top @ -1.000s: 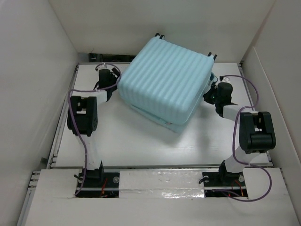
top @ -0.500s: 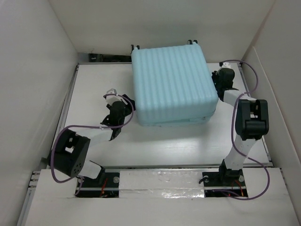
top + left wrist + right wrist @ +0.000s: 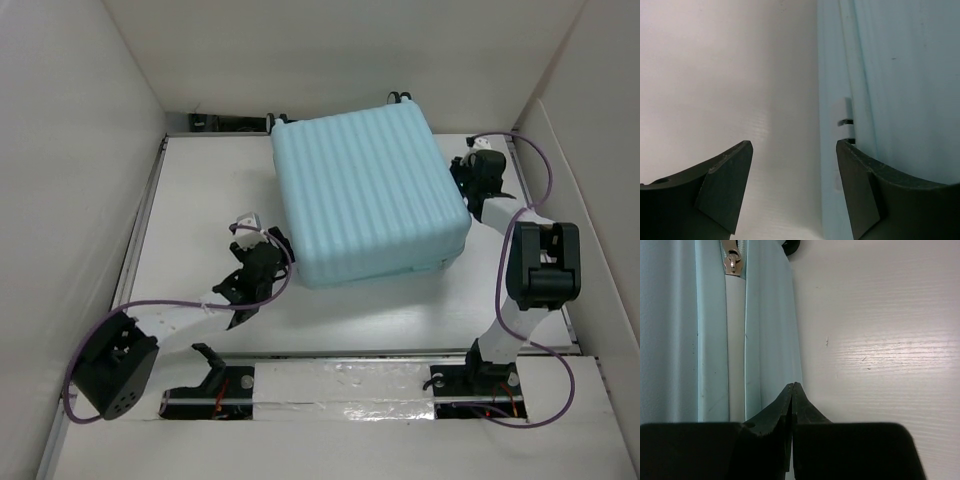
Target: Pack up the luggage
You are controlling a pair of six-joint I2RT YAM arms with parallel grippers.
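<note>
The luggage lies flat and closed on the white table, ribbed aqua shell up, with its wheels at the far edge. My left gripper stands open next to its near left corner. In the left wrist view the left gripper holds nothing, and its right finger sits close against the luggage side. My right gripper is shut at the luggage's right side. In the right wrist view the right gripper points along the lower shell, beside the zip band with its metal zipper pull.
White walls close in the table on the left, back and right. A tall white panel stands just beyond the right arm. A small black fitting sits at the back left edge. A black wheel shows by the luggage's far corner.
The luggage has turned from a skewed pose to nearly square with the table. My left arm swung from its far left side down to the near left corner. The right gripper moved farther back.
</note>
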